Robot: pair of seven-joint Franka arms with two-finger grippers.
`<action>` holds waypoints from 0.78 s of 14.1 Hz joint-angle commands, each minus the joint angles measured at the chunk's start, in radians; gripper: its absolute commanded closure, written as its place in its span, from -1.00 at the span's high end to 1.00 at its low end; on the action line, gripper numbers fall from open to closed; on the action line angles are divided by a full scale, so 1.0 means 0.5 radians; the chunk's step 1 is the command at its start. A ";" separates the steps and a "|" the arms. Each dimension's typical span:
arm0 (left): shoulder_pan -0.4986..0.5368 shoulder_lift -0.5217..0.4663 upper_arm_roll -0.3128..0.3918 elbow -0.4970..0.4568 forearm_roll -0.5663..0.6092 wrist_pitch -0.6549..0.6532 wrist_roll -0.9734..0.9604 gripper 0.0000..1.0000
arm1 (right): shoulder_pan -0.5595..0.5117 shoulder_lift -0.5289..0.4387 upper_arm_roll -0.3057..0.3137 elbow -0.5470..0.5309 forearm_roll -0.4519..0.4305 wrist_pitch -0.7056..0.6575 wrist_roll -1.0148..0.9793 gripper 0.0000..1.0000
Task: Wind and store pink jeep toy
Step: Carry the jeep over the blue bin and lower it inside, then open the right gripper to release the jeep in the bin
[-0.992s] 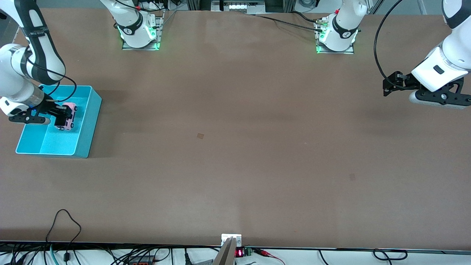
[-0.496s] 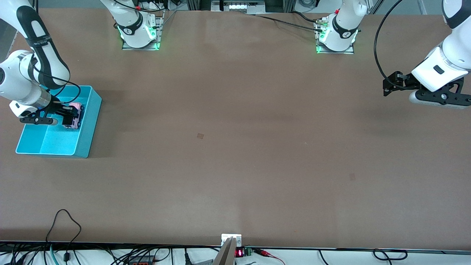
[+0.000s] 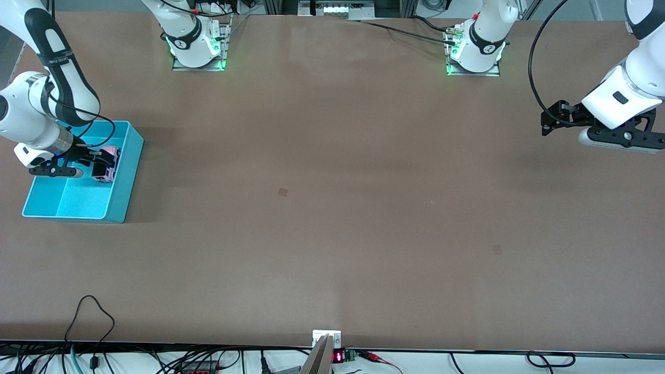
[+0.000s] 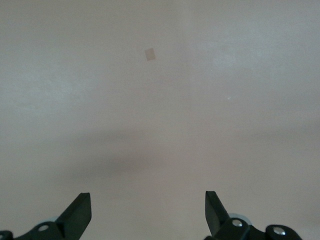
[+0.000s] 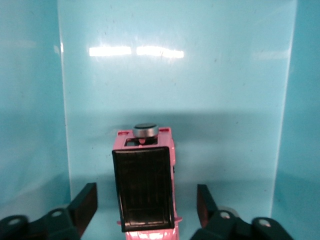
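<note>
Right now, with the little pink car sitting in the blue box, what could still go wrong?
1. The right gripper has its jaws open on either side of the pink jeep toy, low inside the turquoise bin. If it lifts crookedly, a jaw might snag the car and tip it.
2. If the car is wound, it might roll and bump the bin's wall.
The left gripper waits open over bare table, so it adds no risk.

Count of items in view:

- Toy cars: one, the pink jeep toy [image 3: 106,163] [image 5: 145,187], upper left of the front view.
- Bins: one, a turquoise bin [image 3: 120,195] [image 5: 30,100], upper left of the front view.
- Robot arms: four.
- Grippers: two, the right gripper [image 3: 98,165] [image 5: 145,205] and the left gripper [image 3: 550,118] [image 4: 148,212].
- Small square marks on the table [image 3: 332,234]: two, one [image 3: 283,191] [image 4: 150,54] near centre, one [image 3: 497,250] lower right.
</note>
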 commanded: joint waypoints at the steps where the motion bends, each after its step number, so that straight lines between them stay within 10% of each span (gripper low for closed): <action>1: -0.009 -0.024 0.007 0.012 -0.018 -0.030 -0.026 1.00 | -0.009 -0.193 0.021 -0.018 -0.003 -0.032 -0.128 1.00; 11: -0.012 -0.024 0.007 0.015 -0.018 -0.033 -0.029 1.00 | 0.534 -0.537 0.021 0.416 0.083 -0.893 -0.103 1.00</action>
